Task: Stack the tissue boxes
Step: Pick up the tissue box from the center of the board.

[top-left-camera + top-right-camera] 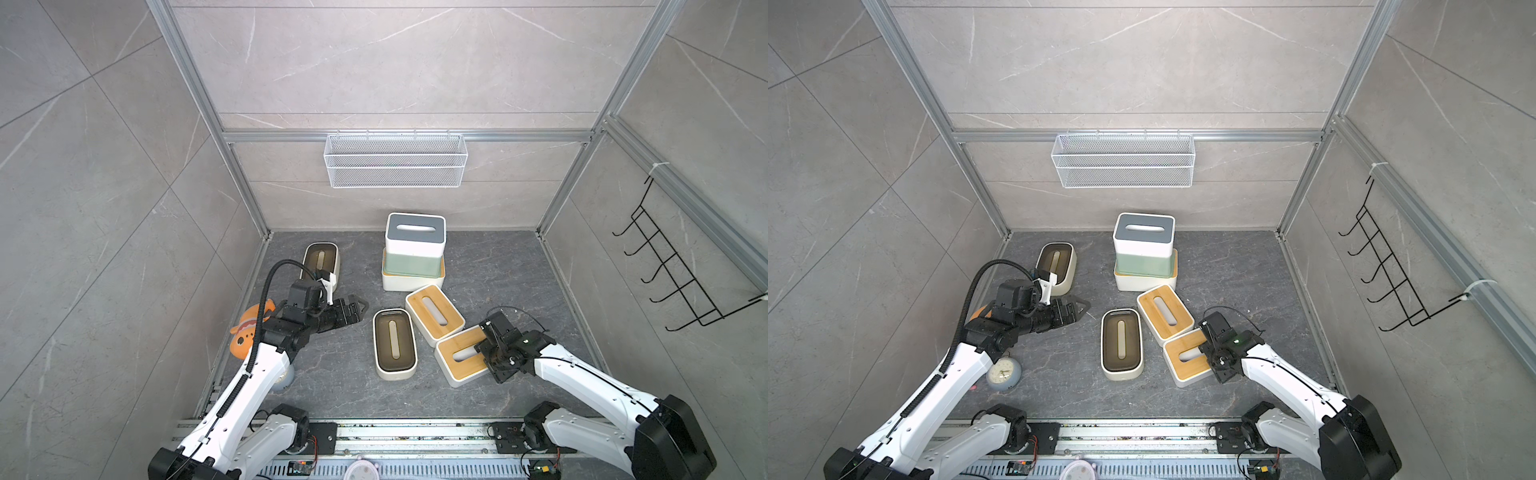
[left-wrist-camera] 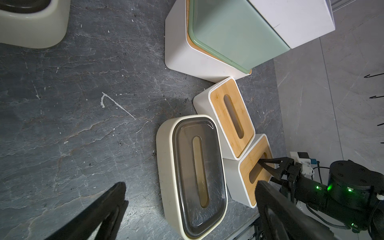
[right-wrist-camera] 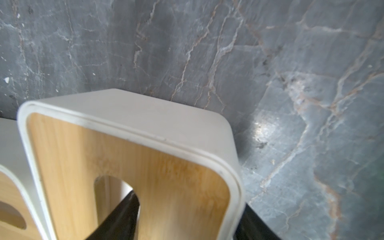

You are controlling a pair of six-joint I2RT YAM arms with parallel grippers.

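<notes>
**Grasp on a loose tissue box.** The nearest bamboo-lidded box (image 1: 457, 347) lies on the dark floor (image 1: 332, 374) at the robot's right, touching a second bamboo-lidded box (image 1: 434, 311) at one corner. It is well apart from the stack (image 1: 413, 253) at the back wall. That stack is a grey-blue-lidded box (image 1: 415, 228) on a sage green box (image 1: 411, 264) on a white bamboo-lidded base (image 1: 409, 284). Two cream boxes with dark lids are also unstacked, one at centre (image 1: 395, 343) and one at rear left (image 1: 322, 257). Expect a stiff, smooth plastic shell, probably light and possibly empty. Its rounded walls give the pads little friction, and the inset lid may not be fixed. The slot (image 3: 112, 187) is the natural purchase. The right gripper (image 2: 267, 169) is partly closed, with one finger down through that slot and the other outside the long wall, so that the lid strip and rim lie between them. Both fingers look close against the box, but you cannot tell whether the pinch is firm. Because this hold is off-centre, the box will likely tilt when lifted, so raise it slowly. The left gripper (image 1: 359, 309) is spread fully, holds nothing, touches nothing, and hangs over bare floor between the two cream boxes.
</notes>
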